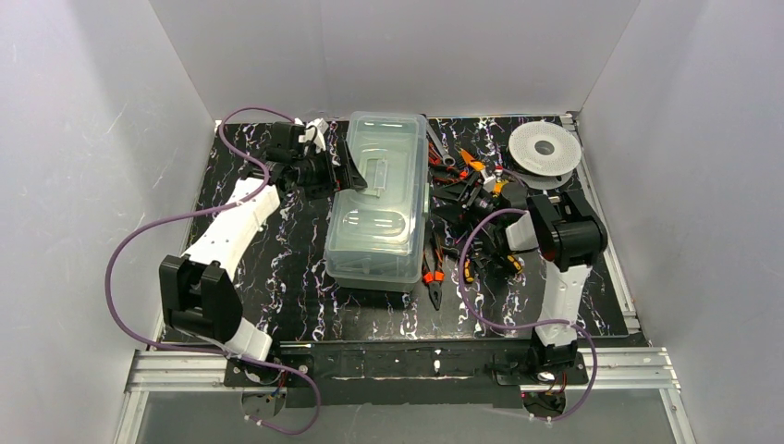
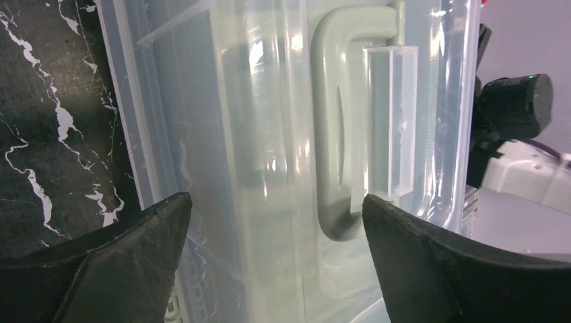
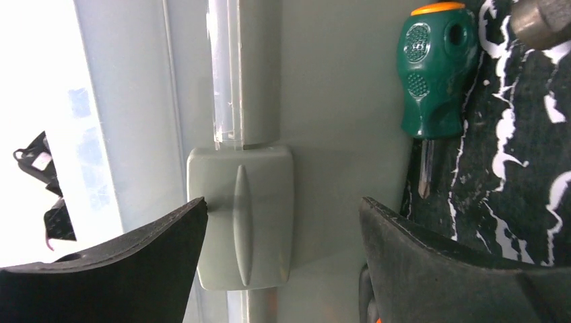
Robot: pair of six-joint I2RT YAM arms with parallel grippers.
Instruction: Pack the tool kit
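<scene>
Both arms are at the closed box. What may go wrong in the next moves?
1. The tool kit lid is shut while the tools lie outside. The right fingers, open around the side latch, may slip off it.
2. The green screwdriver lies close beside the box and might be knocked.
3. The left fingers, open at the lid, may push the box sideways.
</scene>
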